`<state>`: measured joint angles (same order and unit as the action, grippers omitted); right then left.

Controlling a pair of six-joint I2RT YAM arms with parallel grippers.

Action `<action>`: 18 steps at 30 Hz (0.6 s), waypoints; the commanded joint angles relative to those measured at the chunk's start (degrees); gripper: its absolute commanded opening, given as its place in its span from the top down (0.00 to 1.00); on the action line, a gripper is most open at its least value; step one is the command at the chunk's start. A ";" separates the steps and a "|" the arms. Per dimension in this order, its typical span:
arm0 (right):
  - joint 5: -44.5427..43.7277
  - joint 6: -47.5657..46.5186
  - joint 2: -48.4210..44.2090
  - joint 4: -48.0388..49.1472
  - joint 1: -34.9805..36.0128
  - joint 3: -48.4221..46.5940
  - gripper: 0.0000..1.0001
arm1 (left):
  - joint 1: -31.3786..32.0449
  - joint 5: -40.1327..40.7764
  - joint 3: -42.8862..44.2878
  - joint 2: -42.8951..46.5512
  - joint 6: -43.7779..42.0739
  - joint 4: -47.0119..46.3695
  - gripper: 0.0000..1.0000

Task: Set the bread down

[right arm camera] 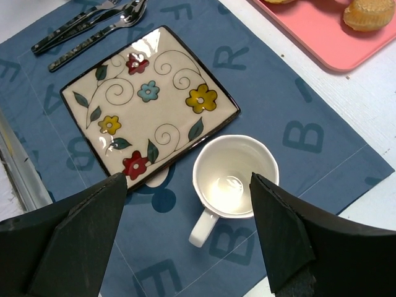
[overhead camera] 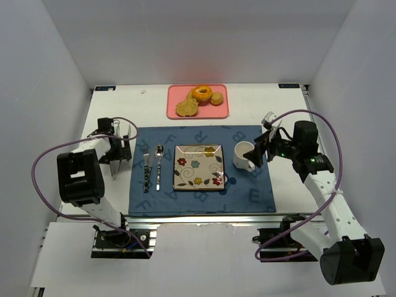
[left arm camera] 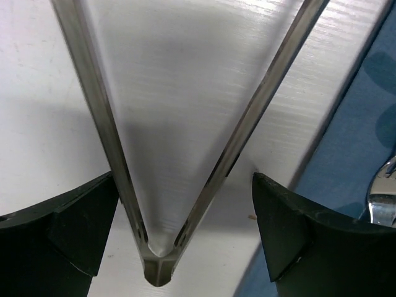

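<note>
The bread (overhead camera: 185,107), flat and golden-brown, lies on the pink tray (overhead camera: 219,111) at the back of the table, beside an orange ring doughnut (overhead camera: 201,93) and a small bun (overhead camera: 216,98). The square flowered plate (overhead camera: 198,167) sits bare in the middle of the blue placemat (overhead camera: 247,195). My left gripper (overhead camera: 119,151) is low over the white table left of the mat. It stands open (left arm camera: 185,179) around metal tongs (left arm camera: 101,124) that lie on the table, and neither finger touches them. My right gripper (overhead camera: 263,143) hangs open (right arm camera: 189,179) above the white mug (right arm camera: 235,185).
A knife and fork (overhead camera: 146,168) and a spoon (overhead camera: 159,166) lie on the mat left of the plate (right arm camera: 148,114). The mug (overhead camera: 244,156) stands right of the plate. Grey walls close in both sides and the back of the table.
</note>
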<state>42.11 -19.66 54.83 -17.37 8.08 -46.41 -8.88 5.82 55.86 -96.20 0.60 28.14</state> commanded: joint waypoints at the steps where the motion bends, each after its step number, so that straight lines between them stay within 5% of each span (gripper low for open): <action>1: -0.45 0.50 0.63 1.81 -0.87 -2.80 0.15 | -0.43 0.15 1.89 -0.47 -0.16 -1.86 0.04; 8: -0.01 0.85 1.33 1.37 -2.27 -3.42 0.15 | -2.36 -1.69 2.24 -1.88 0.36 -2.83 0.15; 18: 0.61 0.76 1.33 1.02 -3.15 -3.68 0.15 | -4.65 -8.72 5.40 -2.41 1.07 -0.02 0.88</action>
<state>42.00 -19.46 56.01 -17.41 5.26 -47.55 -13.04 0.47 58.70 -99.53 1.80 26.33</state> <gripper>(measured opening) 0.853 0.189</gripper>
